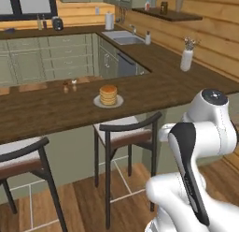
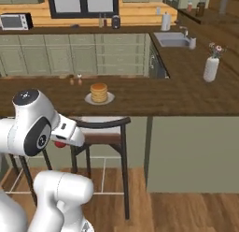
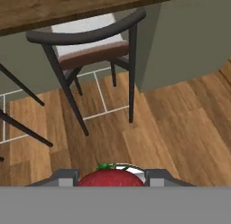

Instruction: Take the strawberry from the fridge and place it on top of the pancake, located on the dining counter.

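A bright red strawberry [image 3: 110,178] with a green top sits between my gripper's [image 3: 110,180] two finger tips, which are shut on it. In the right base view the strawberry [image 2: 59,143] peeks out red under my hand, low in front of the dining counter [image 2: 163,97]. The pancake [image 1: 108,94] is a short golden stack on a pale plate [image 1: 99,103] in the middle of the dark wooden dining counter [image 1: 46,114]. From the right side the pancake [image 2: 99,91] lies ahead of and above my hand. The fridge is out of view.
A dark-framed stool [image 1: 123,128] stands right under the pancake, and another stool [image 1: 23,156] to its left. Two small shakers [image 1: 69,85] stand behind the plate. A white vase [image 1: 186,59] stands on the counter's right arm, with a sink [image 1: 123,37] beyond.
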